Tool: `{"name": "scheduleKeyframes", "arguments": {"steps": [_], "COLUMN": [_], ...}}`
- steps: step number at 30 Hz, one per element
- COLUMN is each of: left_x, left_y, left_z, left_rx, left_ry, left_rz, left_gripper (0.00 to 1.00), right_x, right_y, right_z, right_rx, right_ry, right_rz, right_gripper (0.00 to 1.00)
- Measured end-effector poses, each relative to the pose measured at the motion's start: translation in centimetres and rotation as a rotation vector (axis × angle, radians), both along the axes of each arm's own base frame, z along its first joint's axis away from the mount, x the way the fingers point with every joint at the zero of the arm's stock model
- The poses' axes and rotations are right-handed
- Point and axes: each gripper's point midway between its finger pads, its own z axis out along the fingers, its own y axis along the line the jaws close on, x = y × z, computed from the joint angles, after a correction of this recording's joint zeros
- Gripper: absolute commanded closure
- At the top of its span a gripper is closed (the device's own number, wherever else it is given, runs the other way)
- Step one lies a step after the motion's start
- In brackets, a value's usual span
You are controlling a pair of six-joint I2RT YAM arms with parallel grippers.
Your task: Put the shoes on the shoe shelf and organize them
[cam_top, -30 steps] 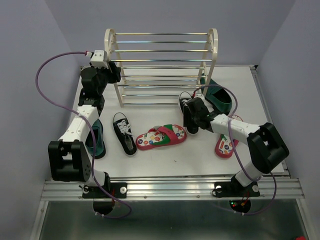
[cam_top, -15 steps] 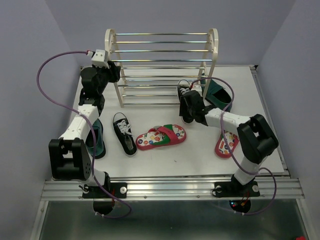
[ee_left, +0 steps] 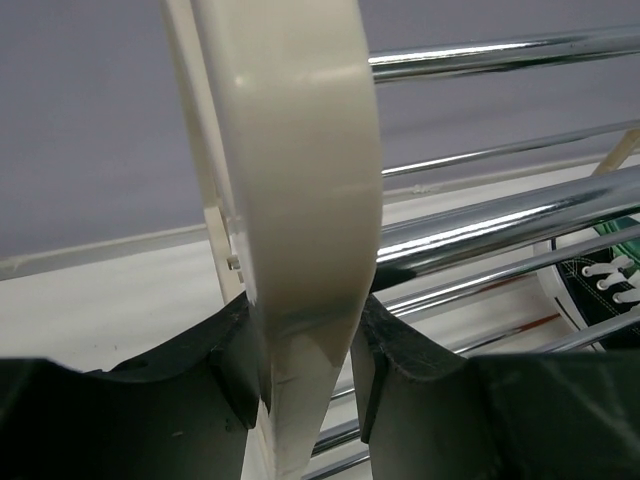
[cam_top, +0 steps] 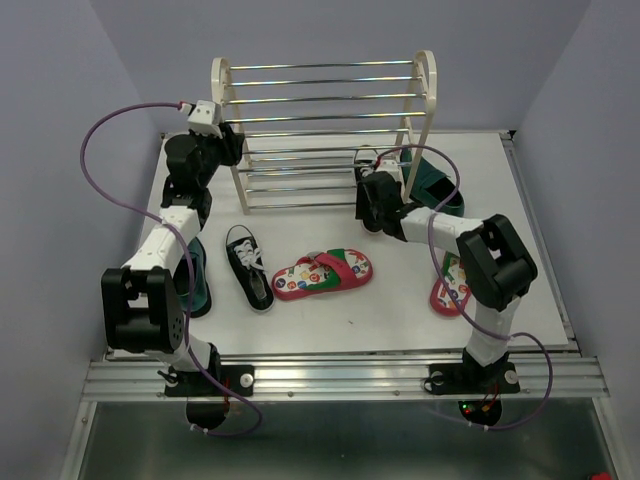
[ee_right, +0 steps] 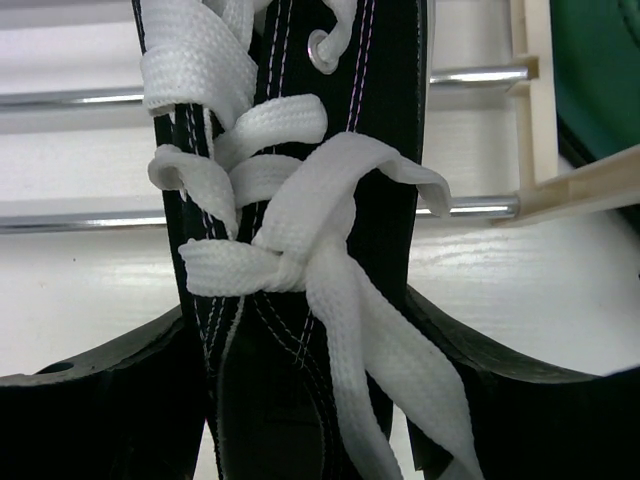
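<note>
The cream-white shoe shelf stands at the back of the table. My left gripper is part open around its left side panel, one finger on each side of the panel. My right gripper is shut on a black canvas sneaker with white laces, held toe-first at the shelf's lower right rods. That sneaker also shows in the left wrist view. The other black sneaker lies on the table in front of the shelf.
A red-strapped flip-flop lies at centre, the other flip-flop at the right under my right arm. One teal dress shoe lies beside my left arm, the other teal dress shoe right of the shelf.
My right gripper has carried the black sneaker back and left, up to the shelf's lower right corner. The shelf has tilted slightly.
</note>
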Motion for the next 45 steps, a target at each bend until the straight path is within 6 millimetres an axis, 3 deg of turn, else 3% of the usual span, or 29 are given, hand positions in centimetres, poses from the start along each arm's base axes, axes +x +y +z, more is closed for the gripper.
{"name": "scheduleKeyframes", "arguments": {"steps": [13,31,37,41,45], "left_x": [0.7,0.7,0.7,0.6,0.6], "left_y": [-0.5,-0.6,-0.7,-0.8,-0.9], "left_z": [-1.4,-1.1,-1.1,-1.0,-0.9], "left_rx": [0.03,0.068,0.07,0.07,0.069], "left_ry": [0.005,-0.022,-0.024,-0.026,-0.03], "left_rz": [-0.035,-0.05,-0.059,-0.067,-0.071], "left_gripper": [0.57,0.57,0.57,0.57,0.57], "right_x": [3.4,6.4,7.4,7.9,8.5], "right_y": [-0.2,-1.6,-1.6,-1.5,-1.7], "right_z": [1.2,1.0,1.5,0.8,0.7], "right_rx": [-0.065,-0.108,-0.086,-0.08,-0.067], "right_ry": [-0.146,-0.187,-0.205,-0.196,-0.198], "right_rz": [0.01,-0.027,-0.051,-0.061,-0.082], "right_gripper": [0.93,0.84,0.68,0.61,0.4]}}
